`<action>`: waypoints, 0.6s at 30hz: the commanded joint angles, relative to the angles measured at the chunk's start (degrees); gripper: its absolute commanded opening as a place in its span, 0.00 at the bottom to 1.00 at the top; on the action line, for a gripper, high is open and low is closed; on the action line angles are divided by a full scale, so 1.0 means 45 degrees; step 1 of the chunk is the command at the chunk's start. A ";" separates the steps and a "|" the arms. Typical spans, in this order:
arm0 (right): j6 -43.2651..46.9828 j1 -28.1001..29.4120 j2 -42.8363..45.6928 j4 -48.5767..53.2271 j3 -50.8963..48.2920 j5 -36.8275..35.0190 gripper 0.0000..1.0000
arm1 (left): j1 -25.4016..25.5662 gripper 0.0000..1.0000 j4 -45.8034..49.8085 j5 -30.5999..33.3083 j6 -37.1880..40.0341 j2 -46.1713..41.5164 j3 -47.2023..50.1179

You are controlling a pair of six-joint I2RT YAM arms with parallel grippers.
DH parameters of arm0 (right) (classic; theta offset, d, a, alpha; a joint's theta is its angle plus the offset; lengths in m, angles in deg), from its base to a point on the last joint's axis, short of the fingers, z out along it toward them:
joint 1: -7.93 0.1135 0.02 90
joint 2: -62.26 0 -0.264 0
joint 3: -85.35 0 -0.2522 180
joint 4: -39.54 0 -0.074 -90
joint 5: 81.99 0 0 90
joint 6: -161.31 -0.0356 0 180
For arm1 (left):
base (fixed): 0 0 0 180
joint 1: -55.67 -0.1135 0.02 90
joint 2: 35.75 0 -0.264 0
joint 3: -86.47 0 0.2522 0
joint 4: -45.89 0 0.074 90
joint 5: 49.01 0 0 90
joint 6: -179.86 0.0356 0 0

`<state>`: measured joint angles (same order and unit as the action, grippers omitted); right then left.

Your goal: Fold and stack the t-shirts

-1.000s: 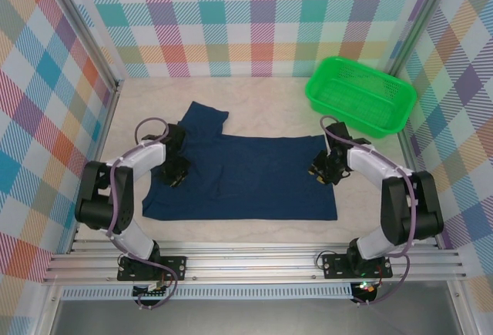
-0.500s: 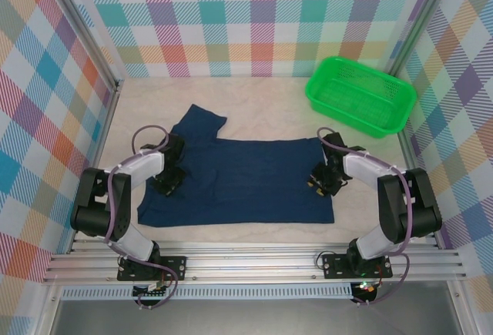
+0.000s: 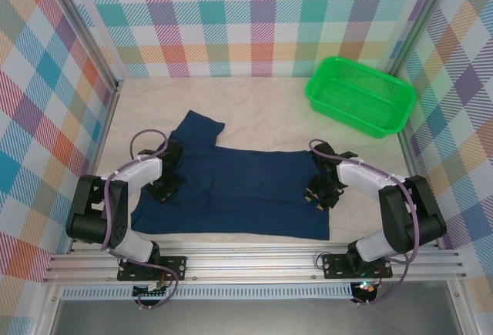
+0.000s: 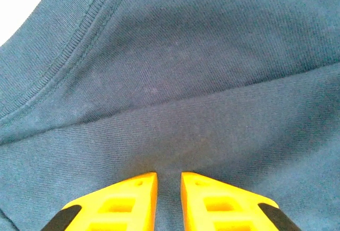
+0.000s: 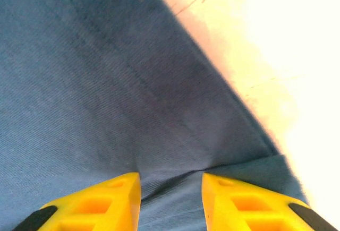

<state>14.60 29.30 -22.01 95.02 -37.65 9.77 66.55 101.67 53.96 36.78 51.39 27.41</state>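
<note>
The dark navy t-shirt (image 3: 239,189) lies spread across the table, plain face up, one sleeve pointing to the far left; no print shows. My left gripper (image 3: 165,189) sits on its left side, near the ribbed collar (image 4: 69,56). Its yellow fingers (image 4: 127,199) are nearly together, with nothing pinched between them. My right gripper (image 3: 317,195) is at the shirt's right edge. In the right wrist view a fold of cloth (image 5: 106,82) lies under the right gripper (image 5: 171,180), not held between its fingers.
A green plastic basket (image 3: 358,95) stands at the far right, holding nothing I can see. Bare pale table (image 5: 276,56) runs beyond the shirt's right edge and behind it. Checked walls close in three sides; the metal rail (image 3: 246,262) lies just below the shirt's hem.
Both grippers have pulled toward the near edge, dragging the shirt with them. The whole shirt now lies closer to the rail and slightly skewed.
</note>
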 commanded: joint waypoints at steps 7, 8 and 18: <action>0.1924 -0.0137 -0.1276 0.0892 0.3081 -0.1358 0.38 | 0.0132 0.31 0.1692 0.0346 0.1015 -0.0174 -0.2104; 0.1937 -0.0138 -0.1186 0.0873 0.3184 -0.1534 0.39 | 0.0123 0.33 0.1762 0.0350 0.1031 -0.0362 -0.2349; 0.2224 -0.1158 -0.2441 -0.1292 0.3611 -0.0353 0.39 | -0.1262 0.35 0.0277 -0.1837 0.2230 0.2035 -0.5185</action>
<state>22.95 24.97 -31.08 92.35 -23.18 6.36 62.79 105.60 49.46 44.13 56.68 6.58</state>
